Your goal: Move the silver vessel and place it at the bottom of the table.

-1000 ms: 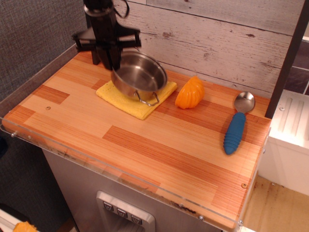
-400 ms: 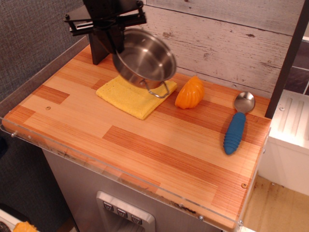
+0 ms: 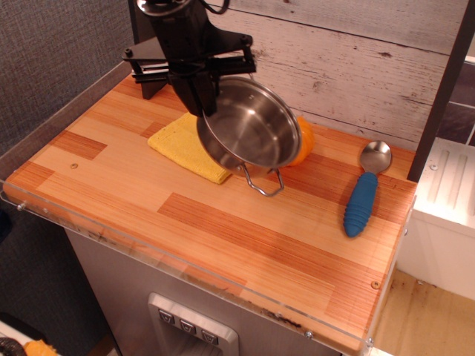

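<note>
Fingers [image 3: 206, 102] clamp the pot's [image 3: 249, 126] upper rim, holding it tilted above the bench [image 3: 223, 222], hiding the cloth's [image 3: 182, 141] right part.

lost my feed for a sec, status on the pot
Hand shut on silver vessel rim. Vessel airborne, tilted, above the yellow cloth edge. Orange toy partly hidden behind it; near table strip bare.

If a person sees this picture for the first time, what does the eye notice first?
First the shiny pot, tilted in the air above the table, held at its rim by the black gripper. It half hides an orange toy and a yellow cloth. On the right lies a blue-handled spoon.
</note>
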Available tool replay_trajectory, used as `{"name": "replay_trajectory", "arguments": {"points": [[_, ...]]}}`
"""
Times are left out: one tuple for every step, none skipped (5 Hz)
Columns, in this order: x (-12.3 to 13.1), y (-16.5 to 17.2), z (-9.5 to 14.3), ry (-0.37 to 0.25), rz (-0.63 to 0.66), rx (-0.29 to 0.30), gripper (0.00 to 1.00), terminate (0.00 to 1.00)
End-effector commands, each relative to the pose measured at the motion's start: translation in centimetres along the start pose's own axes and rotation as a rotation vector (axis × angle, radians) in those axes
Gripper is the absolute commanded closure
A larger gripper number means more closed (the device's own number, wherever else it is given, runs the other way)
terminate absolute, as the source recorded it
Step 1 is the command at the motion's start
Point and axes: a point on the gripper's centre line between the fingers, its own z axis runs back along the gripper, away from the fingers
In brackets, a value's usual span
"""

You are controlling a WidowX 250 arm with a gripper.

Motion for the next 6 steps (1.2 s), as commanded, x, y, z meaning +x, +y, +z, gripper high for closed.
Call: {"name": "replay_trajectory", "arguments": {"points": [[-3.1, -0.8, -0.8, 0.052, -0.060, 0.027, 1.00, 0.00], [-4.2, -1.0, -1.4, 0.037, -0.019, 0.068, 1.00, 0.00], [-5.4, -1.4, -3.1, 0.050, 0.101, 0.105, 1.00, 0.00], [-6.1, -1.4, -3.6, 0.040, 0.190, 0.146, 1.00, 0.00], [-6.4, -1.0, -3.7, 0.042, 0.248, 0.181, 1.00, 0.00], [-6.3, -0.6, -2.9, 0.018, 0.263, 0.199, 0.00, 0.00]]}}
